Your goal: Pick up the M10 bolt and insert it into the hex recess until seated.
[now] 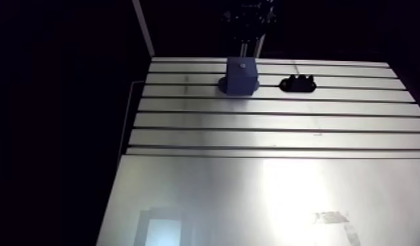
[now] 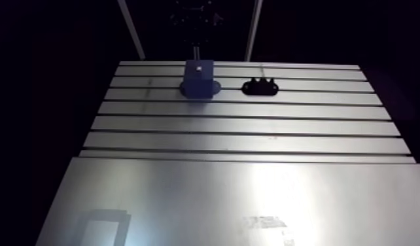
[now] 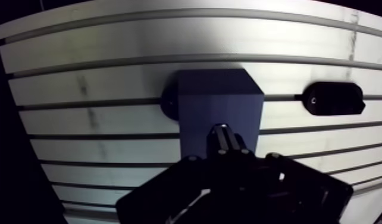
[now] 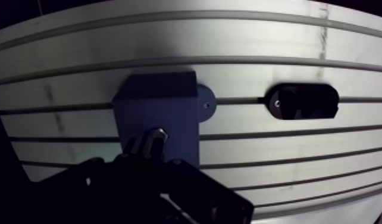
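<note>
Farthest to the left of the jaws, a round ear (image 3: pixel 168 102) is seen projecting from the foot of a blue block (image 3: pixel 220 104), flat on the slotted table (image 1: pixel 271 196). The block stands upright directly beneath and just ahead of the jaws, and in the wrist view its near part is covered by them.

The jaws are empty above a small, ribbed, glinting piece in the block's top, taken to be the M10 bolt (image 3: pixel 226 138). Little gap can be made out on either side of it, but the bolt is judged to be still in the block, not yet clamped. In the arm view the gripper's own thin pale fingers are seen hanging straight down to just over the block's top.

A small pale spot (image 2: pixel 198 66) is seen on the block's top face, almost in line with those fingers, and it is probably the head of the M10 bolt. Its shape cannot be confirmed. The coming move is therefore judged to be a straight descent with only slight sideways correction, the fingers needing to go down around the bolt to grip it.

Well to the right of the jaws a black oval holder (image 3: pixel 333 98) lies on the table, apart from the block.
</note>
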`<action>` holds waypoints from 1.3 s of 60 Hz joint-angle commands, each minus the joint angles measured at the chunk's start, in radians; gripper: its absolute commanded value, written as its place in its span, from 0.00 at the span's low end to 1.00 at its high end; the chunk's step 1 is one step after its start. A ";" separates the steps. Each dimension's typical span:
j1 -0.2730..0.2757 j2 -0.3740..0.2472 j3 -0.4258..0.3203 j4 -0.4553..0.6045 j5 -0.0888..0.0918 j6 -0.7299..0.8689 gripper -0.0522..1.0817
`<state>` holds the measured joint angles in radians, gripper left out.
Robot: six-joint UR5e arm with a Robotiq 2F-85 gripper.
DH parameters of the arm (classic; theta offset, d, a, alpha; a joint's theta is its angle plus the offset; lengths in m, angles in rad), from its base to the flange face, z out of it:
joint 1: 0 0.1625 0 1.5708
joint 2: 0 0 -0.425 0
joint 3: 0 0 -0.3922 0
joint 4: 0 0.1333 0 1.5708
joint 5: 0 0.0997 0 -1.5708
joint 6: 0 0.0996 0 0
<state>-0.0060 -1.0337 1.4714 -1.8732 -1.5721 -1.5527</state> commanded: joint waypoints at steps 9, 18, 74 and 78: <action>-0.003 0.002 0.007 0.002 -0.003 -0.018 1.00; -0.003 0.004 0.006 0.007 -0.004 -0.027 1.00; -0.002 0.015 0.016 0.010 -0.004 -0.048 1.00; -0.002 0.015 0.016 0.010 -0.004 -0.048 1.00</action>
<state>-0.0077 -1.0189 1.4873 -1.8630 -1.5763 -1.6006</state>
